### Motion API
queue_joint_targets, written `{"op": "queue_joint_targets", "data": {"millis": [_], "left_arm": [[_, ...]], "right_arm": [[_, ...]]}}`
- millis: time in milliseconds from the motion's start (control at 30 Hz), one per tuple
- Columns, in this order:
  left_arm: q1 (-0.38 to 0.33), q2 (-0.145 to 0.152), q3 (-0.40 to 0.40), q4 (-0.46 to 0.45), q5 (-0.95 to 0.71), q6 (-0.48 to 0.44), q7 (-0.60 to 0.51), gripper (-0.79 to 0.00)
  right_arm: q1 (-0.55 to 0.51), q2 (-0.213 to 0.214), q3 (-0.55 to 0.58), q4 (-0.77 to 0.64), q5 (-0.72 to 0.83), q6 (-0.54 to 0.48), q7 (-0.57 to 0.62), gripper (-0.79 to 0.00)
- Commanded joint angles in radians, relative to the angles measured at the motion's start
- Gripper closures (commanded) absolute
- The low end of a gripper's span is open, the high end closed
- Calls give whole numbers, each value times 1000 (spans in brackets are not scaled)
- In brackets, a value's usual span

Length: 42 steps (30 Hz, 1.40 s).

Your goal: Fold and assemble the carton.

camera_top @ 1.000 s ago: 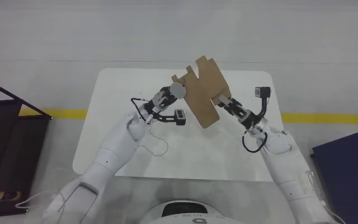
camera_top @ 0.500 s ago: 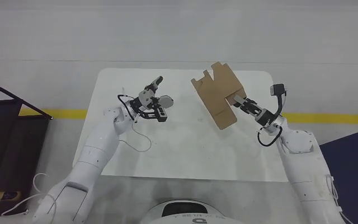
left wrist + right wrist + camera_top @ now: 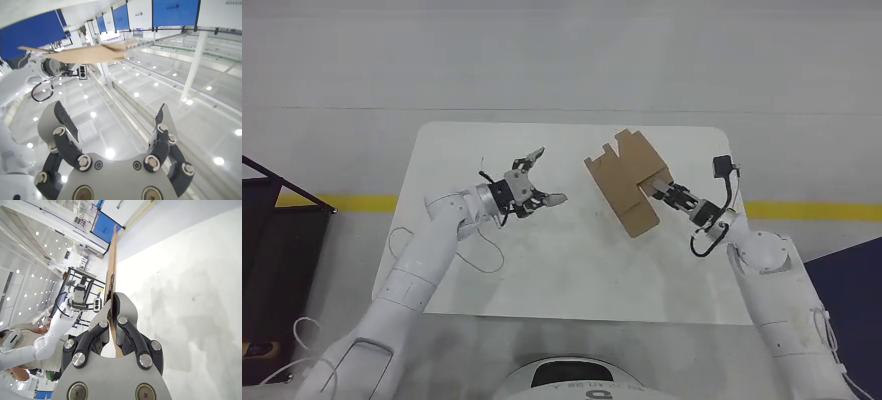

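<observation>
White desk [image 3: 462,170] beneath; right fingers [image 3: 124,308] clamped the flat carton [image 3: 627,180] — left fingers [image 3: 65,121] spread, empty, well apart. Opening seemed next: left must grasp its free edge.

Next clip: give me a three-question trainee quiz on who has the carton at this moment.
1. True or false: the left hand is shut on the carton.
2. The right hand is: A open and empty; B shut on the carton; C open beside the carton.
3. Fill in: the carton is a ___ sheet, not yet a box.
Key: 1 false, the left hand is open and apart from it; 2 B; 3 flat.
</observation>
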State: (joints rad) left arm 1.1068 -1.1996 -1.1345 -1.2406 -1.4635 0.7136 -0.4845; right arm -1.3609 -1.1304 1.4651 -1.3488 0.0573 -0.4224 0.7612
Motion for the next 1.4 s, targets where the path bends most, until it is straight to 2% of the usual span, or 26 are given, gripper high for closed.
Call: {"op": "queue_joint_targets", "data": {"millis": [0, 133, 267, 333, 467, 600, 700, 733, 1133, 1167, 1267, 1367], "left_arm": [[6, 15, -13, -22, 134, 1, -59, -785], [2, 48, -17, -76, 392, -1, -198, -785], [-13, 83, -3, -134, 685, -50, -326, -785], [-15, 96, 1, -146, 773, -83, -394, -785], [0, 100, -8, -153, 760, -156, -446, -785], [5, 99, 20, -181, 813, -198, -426, -785], [11, 95, 23, -185, 790, -231, -408, -785], [16, 93, 16, -176, 741, -236, -414, -785], [16, 93, 16, -176, 741, -236, -414, -785], [17, 91, 20, -203, 745, -269, -419, -785], [4, 98, 35, -242, 869, -330, -432, -785], [-7, 104, 41, -246, 941, -368, -463, -785]], "right_arm": [[21, 4, 6, 34, 167, 49, 110, 0], [78, 12, 21, 118, 275, 125, 258, 0], [120, 19, 36, 169, 335, 158, 362, 0], [129, 23, 43, 179, 352, 167, 403, 0], [133, 32, 58, 179, 350, 172, 444, 0], [124, 39, 67, 168, 367, 199, 469, 0], [125, 44, 63, 161, 379, 265, 515, 0], [125, 44, 63, 161, 379, 265, 515, 0], [125, 44, 63, 161, 379, 265, 515, 0], [125, 44, 63, 161, 379, 265, 515, 0], [116, 42, 46, 156, 429, 303, 557, 0], [123, 45, 49, 182, 506, 357, 653, 0]]}}
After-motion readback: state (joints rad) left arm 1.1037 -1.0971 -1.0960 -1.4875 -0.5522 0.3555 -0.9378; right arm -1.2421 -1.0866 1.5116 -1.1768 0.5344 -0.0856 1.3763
